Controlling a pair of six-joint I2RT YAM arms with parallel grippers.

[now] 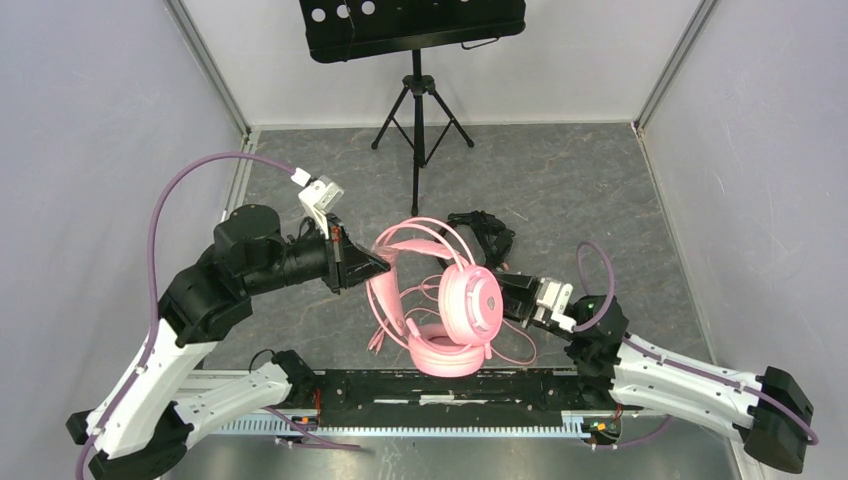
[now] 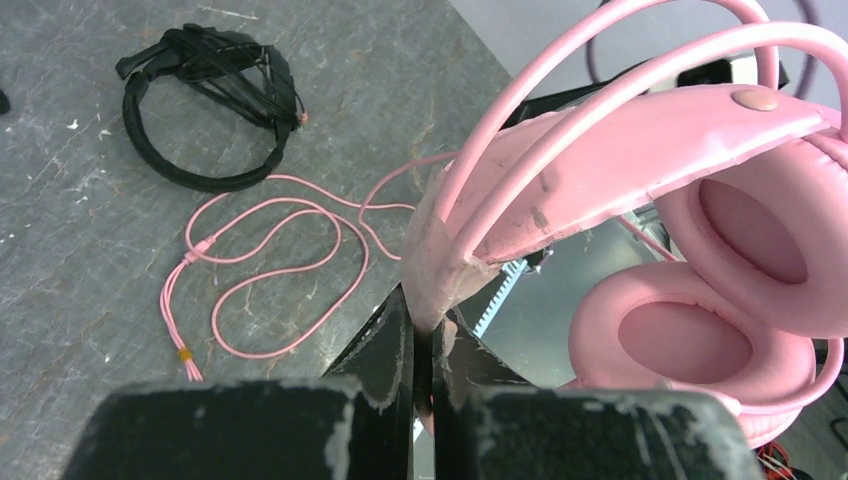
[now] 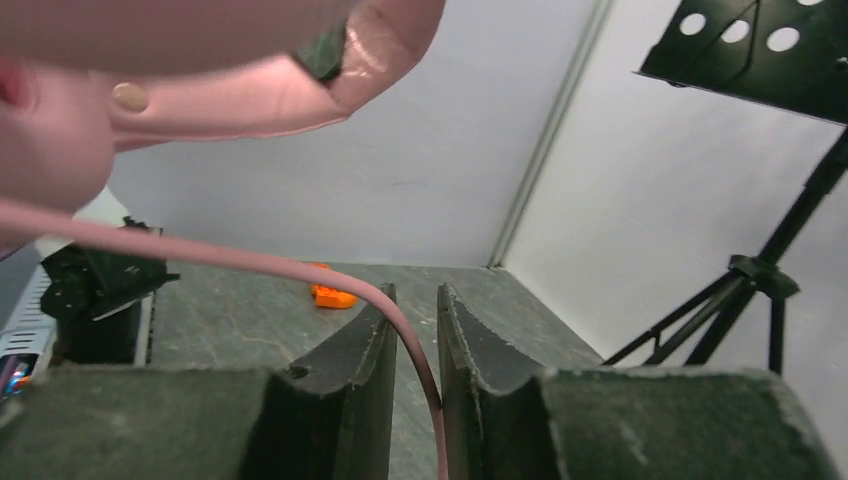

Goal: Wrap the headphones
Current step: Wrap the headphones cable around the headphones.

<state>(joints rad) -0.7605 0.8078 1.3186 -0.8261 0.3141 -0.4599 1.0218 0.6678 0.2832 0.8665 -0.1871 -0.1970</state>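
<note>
- Two arms reach inward over the grey table (image 1: pixel 600 180) from its near edge. One pair of headphones is lifted between them, and a second pair lies on the surface.
- At left, the left gripper (image 2: pixel 425 320) has its jaws pressed together on the pink headphones (image 1: pixel 470 305). The pinch is on the middle of the worn padded headband, just below the two thin arch rods.
- At centre rear, a black music stand (image 1: pixel 415 25) is set on its tripod against the back wall, well apart from both grippers.
- The pink headphones are raised off the table at centre, with the headband running from the left jaws toward the right arm. In the top view one round cup faces outward. The other cup hangs lower, nearer the arm bases.
- The pink cable (image 3: pixel 250 262) trails from the headset. In the left wrist view its slack lies in loose loops on the table.
- The black headphones (image 1: pixel 485 235) lie flat on the table, just behind the pink pair and beside the cable loops.
- At right, the right gripper (image 3: pixel 415 295) sits close behind the outward-facing cup. Its jaws stand slightly apart, and the pink cable passes down through the gap. The cable appears to lie against one finger's inner face, but contact cannot be confirmed.
</note>
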